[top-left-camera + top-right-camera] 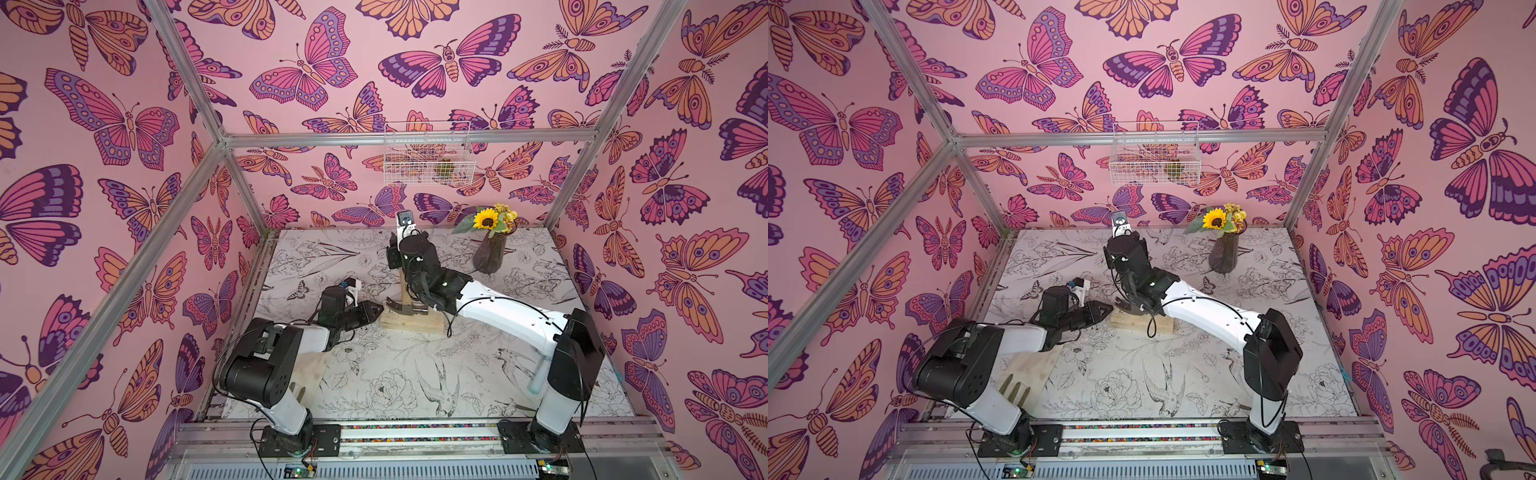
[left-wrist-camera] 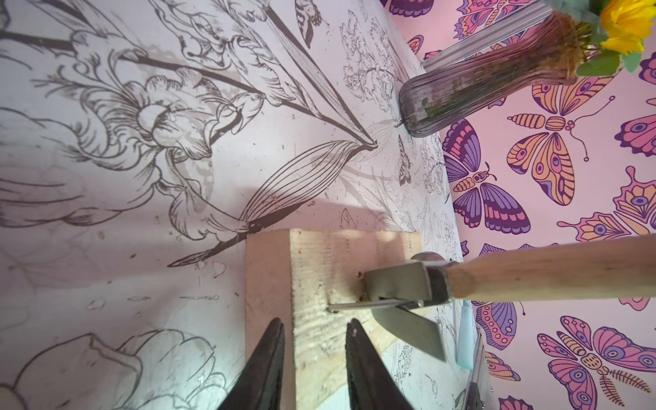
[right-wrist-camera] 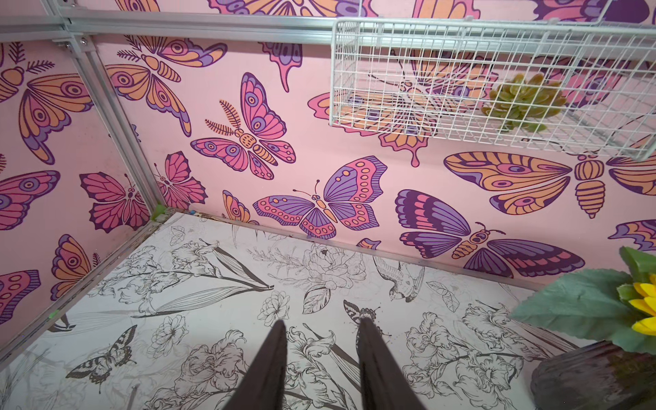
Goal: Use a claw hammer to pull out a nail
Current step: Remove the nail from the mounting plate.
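The claw hammer (image 1: 404,291) stands upright on a pale wooden block (image 1: 409,324) mid-table, its grey head (image 2: 401,284) resting on the block's top. The nail (image 2: 365,304) sticks far out of the wood, its head end caught in the forked claw. My right gripper (image 1: 395,253) is shut on the upper part of the wooden handle (image 2: 550,273); in the right wrist view its fingertips (image 3: 280,326) show only table beyond them. My left gripper (image 2: 315,319) is at the block's left end in both top views (image 1: 1106,308), jaws apart over the block's top edge.
A dark ribbed vase (image 1: 490,253) with a sunflower stands at the back right, close behind the right arm. A white wire basket (image 1: 426,153) hangs on the back wall. A worn board (image 1: 1021,374) lies under the left arm. A pale blue tube (image 1: 536,376) lies near the right arm's base.
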Robot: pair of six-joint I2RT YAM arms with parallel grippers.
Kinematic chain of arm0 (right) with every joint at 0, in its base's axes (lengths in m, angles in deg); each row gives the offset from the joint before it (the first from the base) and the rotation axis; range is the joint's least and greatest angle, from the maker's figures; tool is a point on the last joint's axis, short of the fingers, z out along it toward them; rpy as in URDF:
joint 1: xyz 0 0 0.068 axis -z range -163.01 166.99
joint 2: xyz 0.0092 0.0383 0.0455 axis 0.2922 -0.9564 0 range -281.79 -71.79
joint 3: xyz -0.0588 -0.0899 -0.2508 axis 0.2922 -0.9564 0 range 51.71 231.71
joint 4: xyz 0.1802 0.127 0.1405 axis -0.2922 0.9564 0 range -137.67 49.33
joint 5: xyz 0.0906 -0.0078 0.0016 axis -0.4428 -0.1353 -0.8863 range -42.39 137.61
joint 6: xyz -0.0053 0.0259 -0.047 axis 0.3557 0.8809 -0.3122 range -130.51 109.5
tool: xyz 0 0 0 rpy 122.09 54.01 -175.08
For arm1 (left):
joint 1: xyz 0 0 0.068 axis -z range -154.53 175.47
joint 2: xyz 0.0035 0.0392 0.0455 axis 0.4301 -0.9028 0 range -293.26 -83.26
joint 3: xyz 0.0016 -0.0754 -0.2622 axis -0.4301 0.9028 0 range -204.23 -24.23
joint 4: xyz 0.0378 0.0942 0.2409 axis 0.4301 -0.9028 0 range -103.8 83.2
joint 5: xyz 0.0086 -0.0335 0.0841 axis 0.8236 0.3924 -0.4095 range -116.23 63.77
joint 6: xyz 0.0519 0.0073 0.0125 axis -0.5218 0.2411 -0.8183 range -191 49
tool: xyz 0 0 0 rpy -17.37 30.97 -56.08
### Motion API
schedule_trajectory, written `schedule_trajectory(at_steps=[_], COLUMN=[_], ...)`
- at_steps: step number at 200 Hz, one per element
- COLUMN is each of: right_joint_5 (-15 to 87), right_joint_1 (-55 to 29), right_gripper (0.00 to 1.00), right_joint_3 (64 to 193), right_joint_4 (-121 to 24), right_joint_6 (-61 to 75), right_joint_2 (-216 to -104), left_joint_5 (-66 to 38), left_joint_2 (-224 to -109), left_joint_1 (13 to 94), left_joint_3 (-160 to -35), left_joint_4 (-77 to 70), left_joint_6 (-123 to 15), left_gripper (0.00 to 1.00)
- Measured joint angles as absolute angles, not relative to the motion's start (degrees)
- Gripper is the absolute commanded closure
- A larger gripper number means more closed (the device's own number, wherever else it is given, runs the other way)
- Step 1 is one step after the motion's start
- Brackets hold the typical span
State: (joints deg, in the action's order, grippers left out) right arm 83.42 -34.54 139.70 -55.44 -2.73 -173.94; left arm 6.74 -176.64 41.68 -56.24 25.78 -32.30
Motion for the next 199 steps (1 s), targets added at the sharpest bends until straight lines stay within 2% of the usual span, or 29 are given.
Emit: schedule_trajectory(at_steps=[199], right_joint_5=[70.4], right_joint_1=[-29.5], right_gripper=[1.00], right_joint_3=[125.1], right_joint_4=[-72.1], right_joint_6=[-0.9], right_joint_2=[-166.8], left_joint_5=[7.3], left_joint_2=[-180.9], left_joint_1=[42.0], left_joint_3=[-56.2], left_joint_4=[26.5], left_joint_6=[-34.4], left_gripper=[0.73])
